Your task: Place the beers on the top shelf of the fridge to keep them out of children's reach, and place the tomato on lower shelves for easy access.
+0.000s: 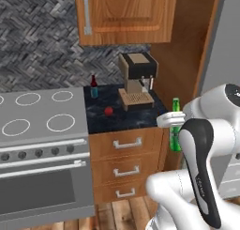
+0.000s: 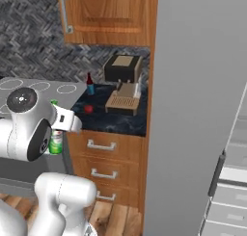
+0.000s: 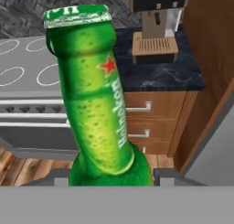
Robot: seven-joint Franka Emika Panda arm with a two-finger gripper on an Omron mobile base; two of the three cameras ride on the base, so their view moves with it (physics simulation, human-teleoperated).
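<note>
**A:** One bottle in hand: the gripper (image 1: pixel 174 126) is clamped on the green beer bottle (image 1: pixel 175 126), held upright in the air off the front right corner of the dark counter (image 1: pixel 136 118), beside the wooden side panel (image 1: pixel 187 60). Grip looks low on the neck in the hand view; the fingertips themselves are hidden behind the glass.

**B:** Where's the rest?

**A:** Red and blue bottle (image 1: pixel 93 87) stands at the back of the counter, near the stove (image 1: pixel 42 116). Tomato (image 1: pixel 108 111) sits mid-counter, just left of the coffee machine (image 1: pixel 137 80). Both untouched.

**B:** Fridge?

**A:** Grey fridge (image 2: pixel 198 110) is on the right. Part of the interior is visible but the top shelf isn't, so I can't tell how clear the shelf is.

**B:** Advice for the carry?

**A:** Keep the bottle vertical and swing wide of the panel edge. My guess: come in level above the top shelf, set the base flat, then release. Tall and slim, so likely tippy.

**B:** Bottle looks?

**A:** Bright green glass, green crown cap (image 3: pixel 77 15), white lettering down the neck, red star (image 3: pixel 108 66).
</note>
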